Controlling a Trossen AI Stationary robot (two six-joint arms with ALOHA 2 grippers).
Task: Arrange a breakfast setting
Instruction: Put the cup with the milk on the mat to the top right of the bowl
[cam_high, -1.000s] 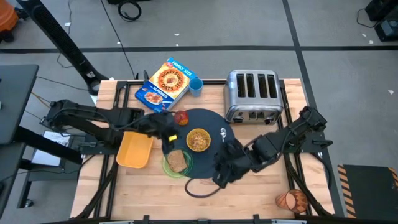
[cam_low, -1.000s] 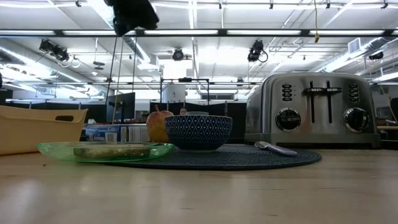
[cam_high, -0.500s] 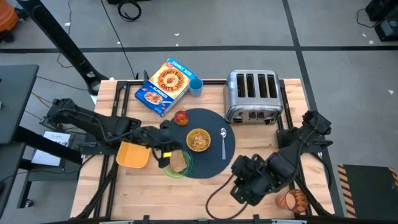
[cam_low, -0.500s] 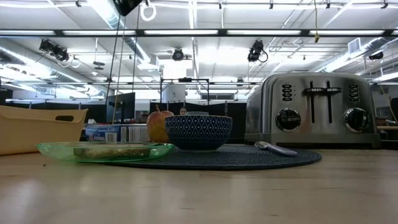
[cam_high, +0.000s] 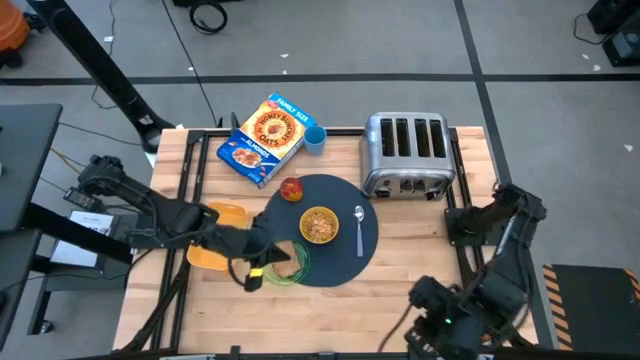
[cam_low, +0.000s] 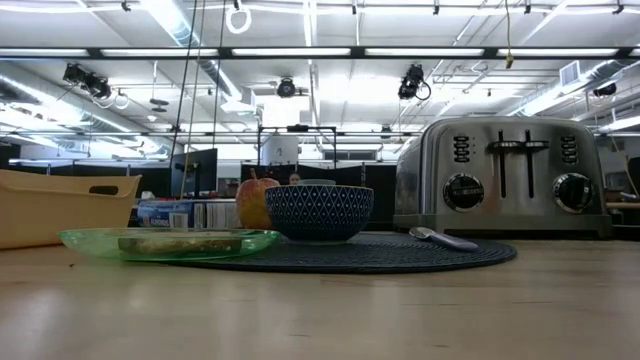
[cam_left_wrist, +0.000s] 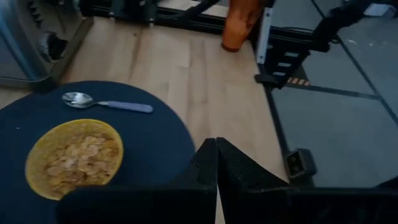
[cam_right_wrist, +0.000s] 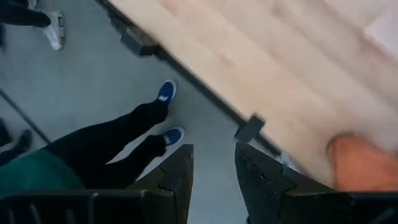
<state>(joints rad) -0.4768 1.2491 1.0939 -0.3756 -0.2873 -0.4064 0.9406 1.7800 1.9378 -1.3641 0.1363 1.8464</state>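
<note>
The dark round mat (cam_high: 340, 262) lies mid-table. On it stand the yellowish cereal bowl (cam_high: 319, 225) and the metal spoon (cam_high: 360, 224); the red apple (cam_high: 291, 189) sits at its far edge. The green plate (cam_high: 283, 264) with the toast slice (cam_high: 288, 258) rests at the mat's near left. My left gripper (cam_high: 252, 275) is shut and empty, over the plate. My right gripper (cam_right_wrist: 213, 168) is open and empty over the table's near right edge. The orange-brown cup (cam_left_wrist: 242, 23) stands at the near right corner; in the high view my right arm hides it.
A chrome toaster (cam_high: 405, 155) stands at the far right, with a cereal box (cam_high: 262, 140) and a small blue cup (cam_high: 316, 137) at the far edge. A yellow bin (cam_high: 213, 250) lies under my left arm. A person's legs (cam_right_wrist: 124, 134) stand beyond the near edge.
My right gripper has gone from the mat's near edge toward the table's near right corner and now hangs over the near edge. My left gripper has gone from the mat's left side toward the near edge, over the plate. Nothing on the table has moved.
</note>
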